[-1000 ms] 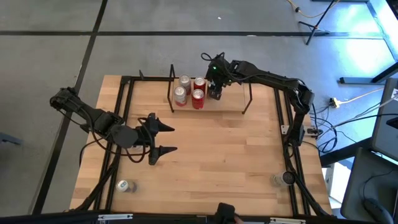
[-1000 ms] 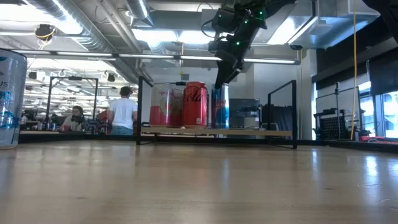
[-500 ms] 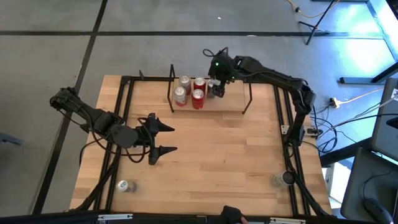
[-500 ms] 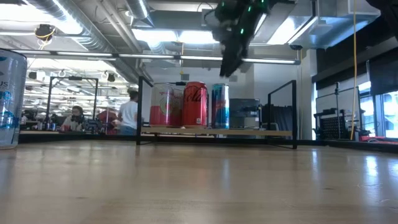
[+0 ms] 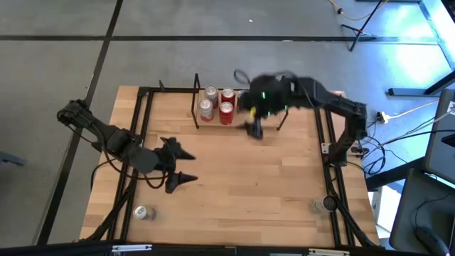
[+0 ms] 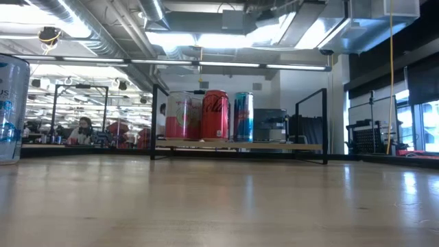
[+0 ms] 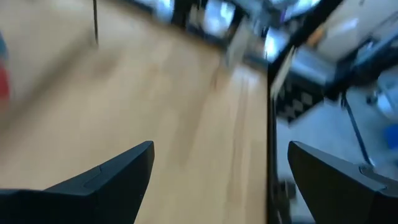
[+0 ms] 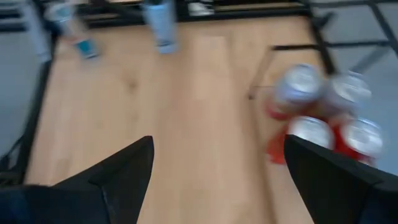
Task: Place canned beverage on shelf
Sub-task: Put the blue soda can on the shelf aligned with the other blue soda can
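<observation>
The shelf [image 5: 210, 122] stands at the table's far middle, a low wood board with black rod frames at its ends. Several cans stand upright on it: red and pink ones [image 5: 226, 110] and a blue can [image 6: 243, 116] to their right in the low view. My right gripper [image 5: 254, 128] is blurred, open and empty, above the shelf's near edge; its wrist view [image 8: 219, 142] shows the can tops [image 8: 309, 130] to one side. My left gripper [image 5: 186, 167] is open and empty over the table's left middle, and also shows in its wrist view [image 7: 221, 155].
A can [image 5: 144, 212] stands near the table's near left corner and shows large in the low view [image 6: 10, 110]. A clear container [image 5: 323, 205] stands near the near right corner. Black rails [image 5: 142, 128] run along the table's sides. People show in the room beyond.
My right gripper has let go of the blue can, which stays upright on the shelf. It has risen out of the low view and swung toward the table's near edge, off the cans. My left gripper has shifted a little toward the near edge.
</observation>
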You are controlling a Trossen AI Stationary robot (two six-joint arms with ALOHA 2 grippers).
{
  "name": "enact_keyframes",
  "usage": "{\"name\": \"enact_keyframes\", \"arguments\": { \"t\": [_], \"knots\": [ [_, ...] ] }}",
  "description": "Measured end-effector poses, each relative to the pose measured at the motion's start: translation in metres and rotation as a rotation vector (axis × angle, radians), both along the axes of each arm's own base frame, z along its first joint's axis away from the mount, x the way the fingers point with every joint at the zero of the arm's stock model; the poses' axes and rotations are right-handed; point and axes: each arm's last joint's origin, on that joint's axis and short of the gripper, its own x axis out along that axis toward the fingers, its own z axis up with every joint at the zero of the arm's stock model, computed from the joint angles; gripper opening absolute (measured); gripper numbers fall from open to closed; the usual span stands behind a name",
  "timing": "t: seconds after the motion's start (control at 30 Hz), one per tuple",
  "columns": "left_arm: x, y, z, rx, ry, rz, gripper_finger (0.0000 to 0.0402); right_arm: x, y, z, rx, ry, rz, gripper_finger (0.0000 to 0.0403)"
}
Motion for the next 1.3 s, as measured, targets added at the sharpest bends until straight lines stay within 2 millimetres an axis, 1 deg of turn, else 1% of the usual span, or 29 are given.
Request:
{"name": "enact_keyframes", "arguments": {
  "t": [0.1,0.2,0.27,0.37,0.5,0.63,0.8,1.0,1.17,1.3],
  "knots": [
    [-0.013,-0.004,-0.010,-0.117,0.153,0.003,0.0360,0.002,0.041,-0.004,-0.010,0.007,0.077,0.0342],
    [-0.026,-0.011,-0.019,-0.231,0.303,0.022,0.0360,0.006,0.077,-0.018,-0.018,0.026,0.130,0.0342],
    [-0.035,-0.016,-0.024,-0.295,0.403,0.042,0.0360,0.006,0.098,-0.032,-0.034,0.068,0.130,0.0342],
    [-0.048,-0.023,-0.029,-0.379,0.522,0.082,0.0360,0.005,0.122,-0.055,-0.043,0.125,0.106,0.0342],
    [-0.063,-0.033,-0.032,-0.455,0.636,0.107,0.0359,0.000,0.144,-0.090,-0.045,0.222,0.067,0.0342],
    [-0.078,-0.043,-0.034,-0.505,0.738,0.104,0.0359,-0.006,0.155,-0.118,-0.027,0.304,0.012,0.0342],
    [-0.096,-0.061,-0.038,-0.515,0.823,0.103,0.0359,-0.011,0.166,-0.135,0.007,0.336,-0.034,0.0342],
    [-0.106,-0.091,-0.058,-0.376,0.891,0.052,0.0359,-0.014,0.178,-0.136,-0.005,0.298,-0.055,0.0342],
    [-0.108,-0.111,-0.073,-0.296,0.877,0.026,0.0359,-0.013,0.176,-0.136,-0.017,0.291,-0.068,0.0342],
    [-0.108,-0.120,-0.082,-0.255,0.873,0.041,0.0359,-0.014,0.176,-0.136,-0.020,0.292,-0.069,0.0342]
  ]
}}
